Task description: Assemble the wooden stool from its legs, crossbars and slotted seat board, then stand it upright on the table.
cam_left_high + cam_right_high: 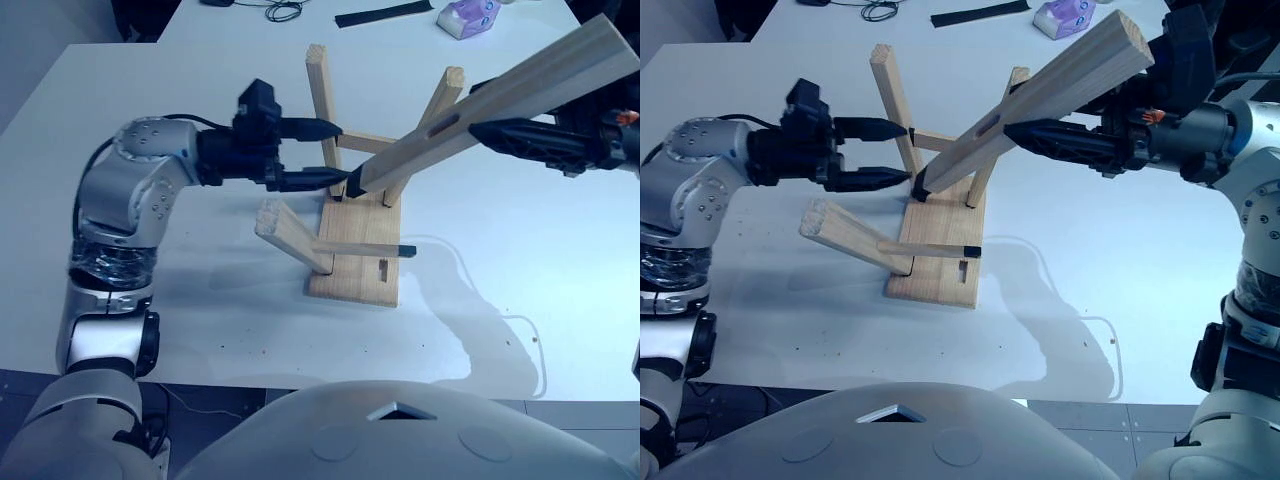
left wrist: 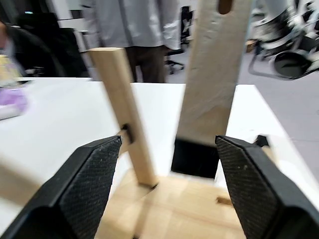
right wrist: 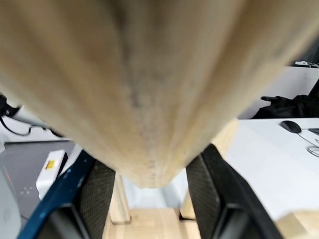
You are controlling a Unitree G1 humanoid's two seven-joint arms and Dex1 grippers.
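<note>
The slotted seat board (image 1: 356,262) lies flat on the white table. Two legs stand in its far end, one upright (image 1: 322,100) and one leaning (image 1: 437,108), joined by a crossbar (image 1: 365,143). A third leg (image 1: 290,236) tilts off the near left corner with a crossbar (image 1: 366,249) sticking out. My right gripper (image 1: 480,110) is shut on a long slotted leg (image 1: 520,88) held slanting, its lower end in the air above the board. My left gripper (image 1: 336,153) is open, and its fingers (image 2: 92,191) have nothing between them.
A purple tissue pack (image 1: 468,17), a black strip (image 1: 383,14) and dark cables (image 1: 283,10) lie at the table's far edge. A thin shadow of a cable (image 1: 505,320) loops over the table right of the board. The near left of the table is bare.
</note>
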